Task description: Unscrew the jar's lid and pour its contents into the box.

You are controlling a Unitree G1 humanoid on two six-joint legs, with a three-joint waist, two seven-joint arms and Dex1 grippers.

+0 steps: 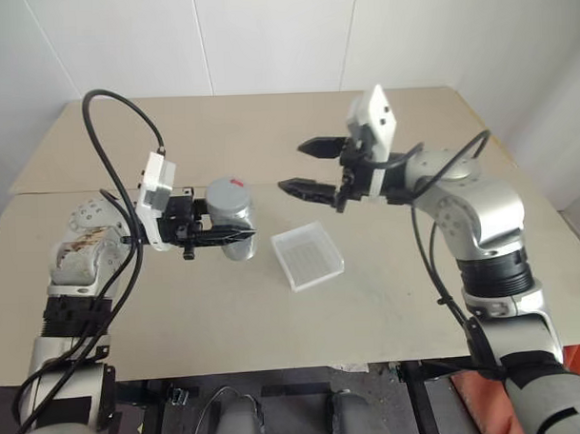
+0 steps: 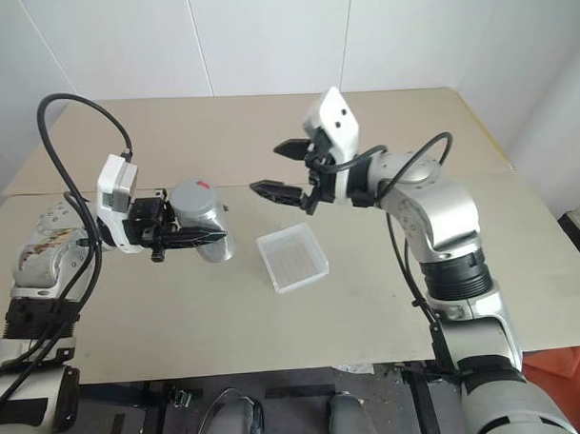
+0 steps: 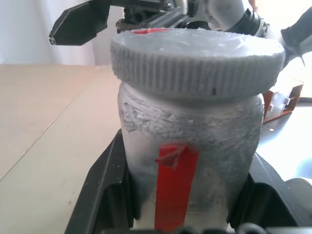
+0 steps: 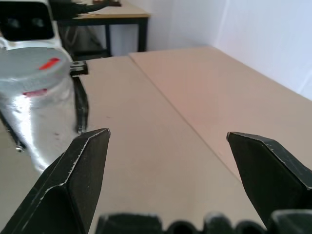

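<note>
You are working over a wide beige wooden table. On it is lying the shallow square box of clear plastic, just right of the silvery metallic jar. Your left gripper is pinching that jar, its ribbed grey-white lid sitting on top. Your right gripper is hanging nearby, fingers spread wide, gripping nothing.

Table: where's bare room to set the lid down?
Free: the tan table right of the clear plastic square box, and its far half. Crowded: between box and silvery jar held in the left fingers.
</note>
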